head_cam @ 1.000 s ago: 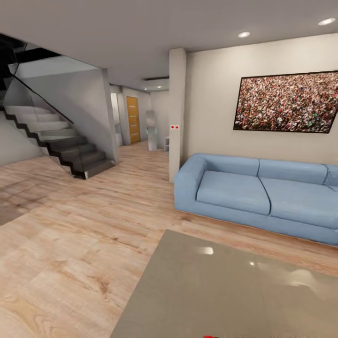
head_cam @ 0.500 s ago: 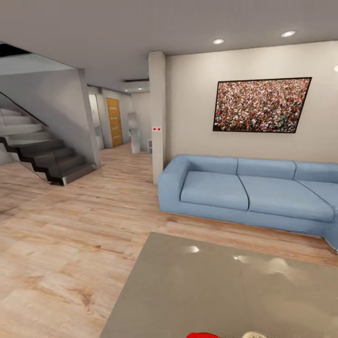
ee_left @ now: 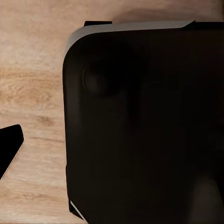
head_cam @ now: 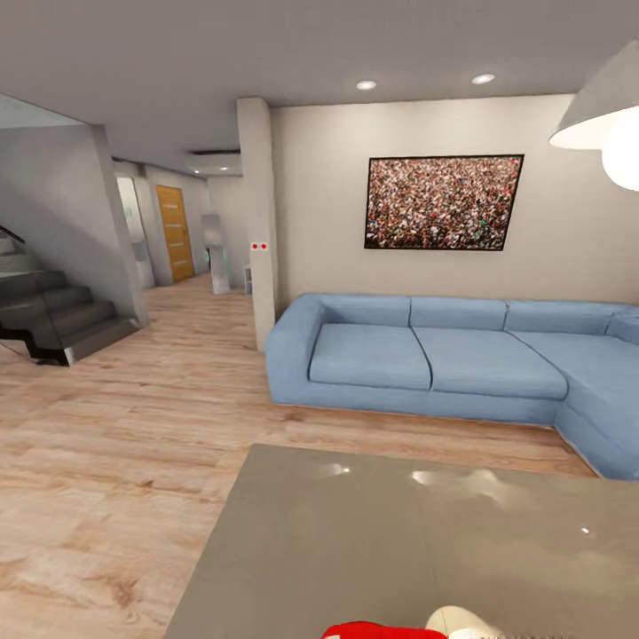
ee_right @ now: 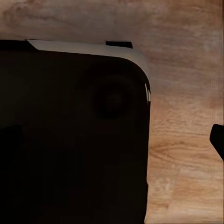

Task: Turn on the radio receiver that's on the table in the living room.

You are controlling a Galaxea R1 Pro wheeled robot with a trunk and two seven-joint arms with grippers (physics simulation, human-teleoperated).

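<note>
Radio (head_cam: pixel 382 631) peeks red at the grey surface's (head_cam: pixel 373 532) near edge; tilt the head down before reaching. Whether either claw is spread, I cannot tell.

Head view bright, even; ceiling spots (head_cam: pixel 366 85) & pendant lamp (head_cam: pixel 612 124) lit, glare patches on glossy table (head_cam: pixel 399 550). Wrist views dim, soft, w/ dark shadowed body.
</note>
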